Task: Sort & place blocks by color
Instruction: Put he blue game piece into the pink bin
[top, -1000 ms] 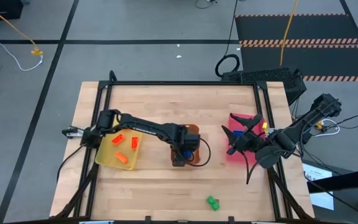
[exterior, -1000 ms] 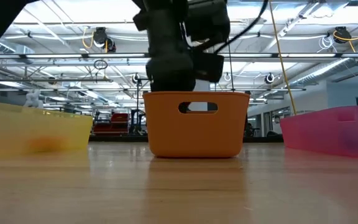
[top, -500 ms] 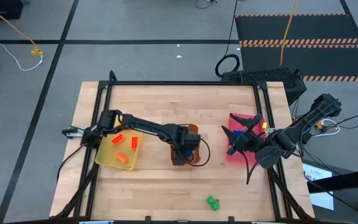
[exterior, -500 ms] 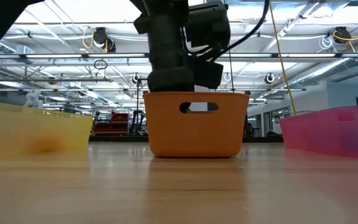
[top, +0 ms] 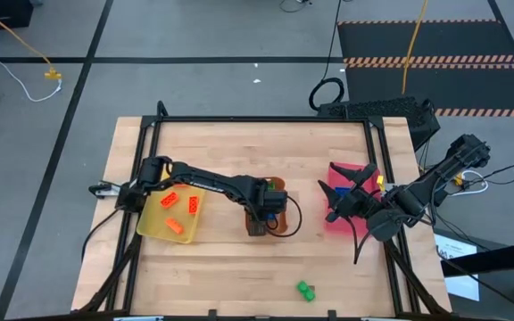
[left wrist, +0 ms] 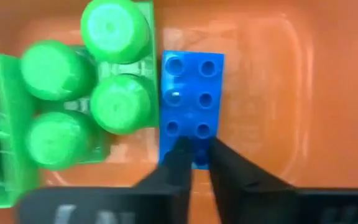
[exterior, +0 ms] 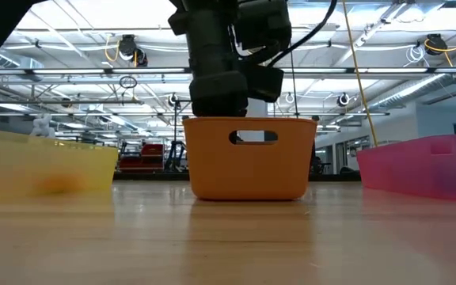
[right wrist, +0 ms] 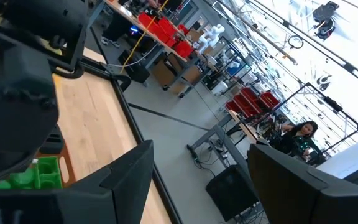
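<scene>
Pale wood worktop [top: 239, 143] mid-frame on grey floor; the left hand [left wrist: 194, 163] dips into the orange tray [exterior: 248, 158], fingers nipped on a blue block [left wrist: 190, 106] beside green blocks [left wrist: 86, 93]. Right hand [top: 335, 207] spread over the pink tray [top: 339, 223]; one green block [top: 305, 289] lies lower centre.

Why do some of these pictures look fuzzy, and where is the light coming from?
Low view: the yellow tray up close is soft and out of focus, the orange tray sharper, with bright ceiling lights behind. Left wrist view: the green blocks are blurred from closeness, and the blue block shows a small glint. High view: even light, faint shadows.
</scene>
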You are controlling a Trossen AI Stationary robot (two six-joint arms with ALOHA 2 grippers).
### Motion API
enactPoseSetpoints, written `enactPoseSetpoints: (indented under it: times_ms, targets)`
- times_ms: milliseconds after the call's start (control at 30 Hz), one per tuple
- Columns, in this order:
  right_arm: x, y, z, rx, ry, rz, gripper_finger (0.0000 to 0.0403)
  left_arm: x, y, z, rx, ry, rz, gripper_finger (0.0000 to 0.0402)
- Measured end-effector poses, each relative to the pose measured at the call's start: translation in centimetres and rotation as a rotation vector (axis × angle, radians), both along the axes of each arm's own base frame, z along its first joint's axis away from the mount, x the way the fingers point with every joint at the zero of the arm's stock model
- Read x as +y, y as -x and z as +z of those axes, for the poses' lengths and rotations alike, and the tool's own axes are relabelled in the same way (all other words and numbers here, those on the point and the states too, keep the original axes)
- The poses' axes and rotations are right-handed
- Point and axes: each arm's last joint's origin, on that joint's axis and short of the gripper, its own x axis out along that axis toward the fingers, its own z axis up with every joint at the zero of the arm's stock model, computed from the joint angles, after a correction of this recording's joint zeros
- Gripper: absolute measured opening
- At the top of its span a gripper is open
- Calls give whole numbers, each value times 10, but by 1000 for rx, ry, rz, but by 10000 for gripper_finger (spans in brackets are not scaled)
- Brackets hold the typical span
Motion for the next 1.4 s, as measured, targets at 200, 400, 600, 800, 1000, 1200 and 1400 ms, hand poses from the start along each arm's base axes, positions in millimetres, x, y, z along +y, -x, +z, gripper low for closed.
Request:
enactPoseSetpoints:
  times_ms: [200, 400, 600, 800, 1000, 1200, 1400]
  targets:
    - [0, 0, 0, 0, 0, 0, 247, 0, 0, 0, 6, 9, -4, 11]
    - [0, 0, 0, 0, 0, 0, 247, -1, 1, -1, 15, 34, -23, 13]
    - [0, 0, 0, 0, 0, 0, 247, -2, 2, -1, 22, 49, -24, 96]
    - [0, 0, 0, 0, 0, 0, 247, -5, 2, -1, 24, 53, -33, 204]
    - [0, 0, 0, 0, 0, 0, 247, -6, 1, -1, 9, 29, -29, 265]
    - [0, 0, 0, -10, -12, -1, 247, -4, 2, -1, 14, -20, -33, 273]
    - [0, 0, -1, -3, -7, -1, 247, -3, 6, 10, 3, -49, -44, 273]
